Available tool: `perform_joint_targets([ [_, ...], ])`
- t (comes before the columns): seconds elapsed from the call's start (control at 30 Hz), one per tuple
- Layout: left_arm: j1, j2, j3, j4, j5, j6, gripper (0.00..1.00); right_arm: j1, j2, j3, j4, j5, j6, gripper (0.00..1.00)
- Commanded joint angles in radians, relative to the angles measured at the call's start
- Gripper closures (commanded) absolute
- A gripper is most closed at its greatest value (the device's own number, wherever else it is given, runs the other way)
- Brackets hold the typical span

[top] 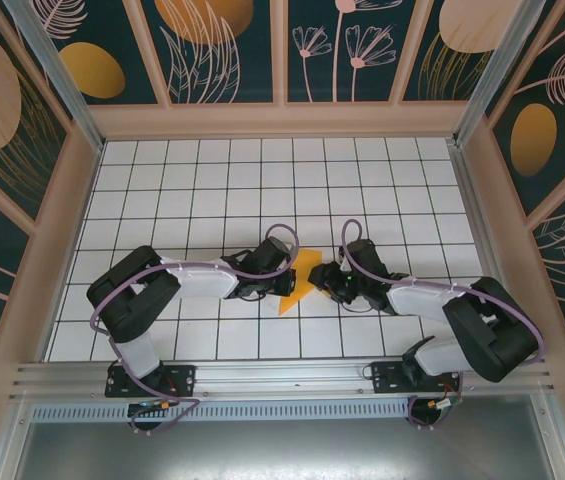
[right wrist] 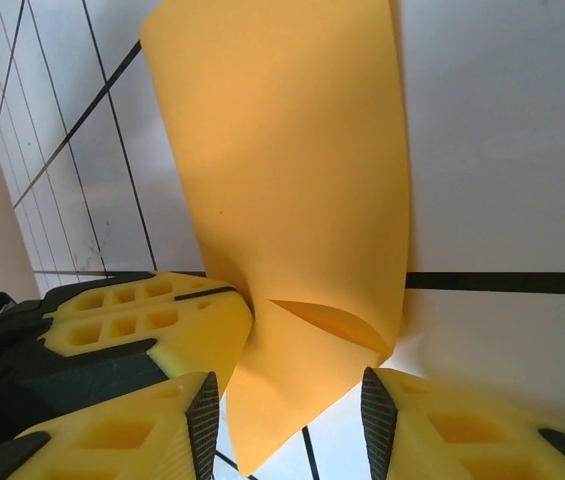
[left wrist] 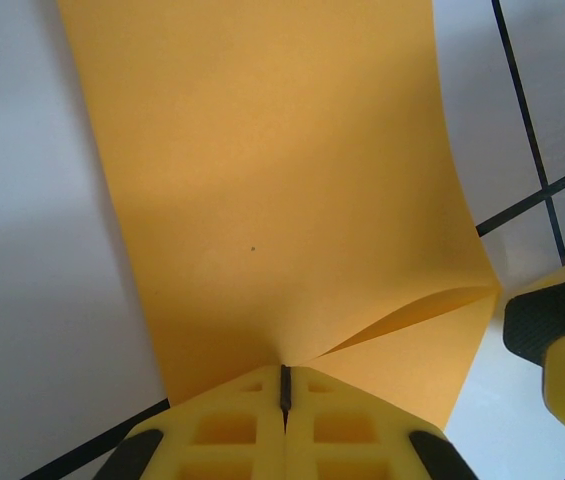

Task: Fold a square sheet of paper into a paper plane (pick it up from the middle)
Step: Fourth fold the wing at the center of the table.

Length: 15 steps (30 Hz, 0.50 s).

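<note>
White tiled table [top: 212, 180] (black grid lines); square sheet of paper [top: 300, 280] near front centre, contact unclear.

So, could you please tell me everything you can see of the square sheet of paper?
The square sheet of paper is thin, plain orange-yellow and matte, with one tiny dark speck. It curves up off the white gridded table; from above it shows as a pointed wedge. The left claw is shut on its edge, and a shallow pucker fans out from that pinch. The right claw stands open around one end; whether it touches is unclear.
</note>
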<state>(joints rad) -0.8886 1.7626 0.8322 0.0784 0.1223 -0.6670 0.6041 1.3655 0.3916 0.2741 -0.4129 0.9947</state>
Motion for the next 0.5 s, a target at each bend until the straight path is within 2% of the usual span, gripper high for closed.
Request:
perform_joint_targets([
  [0.0,0.003,0.003,-0.016,-0.029,-0.030,0.011,0.95,0.008,0.018,0.013,0.019,-0.001,0.021,0.55],
  [0.2,0.002,0.000,-0.019,-0.028,-0.031,0.011,0.95,0.012,-0.010,0.001,-0.010,0.057,0.043,0.55],
  [0.47,0.002,0.007,-0.014,-0.029,-0.024,0.017,0.95,0.014,0.027,-0.020,0.097,0.043,0.096,0.55],
])
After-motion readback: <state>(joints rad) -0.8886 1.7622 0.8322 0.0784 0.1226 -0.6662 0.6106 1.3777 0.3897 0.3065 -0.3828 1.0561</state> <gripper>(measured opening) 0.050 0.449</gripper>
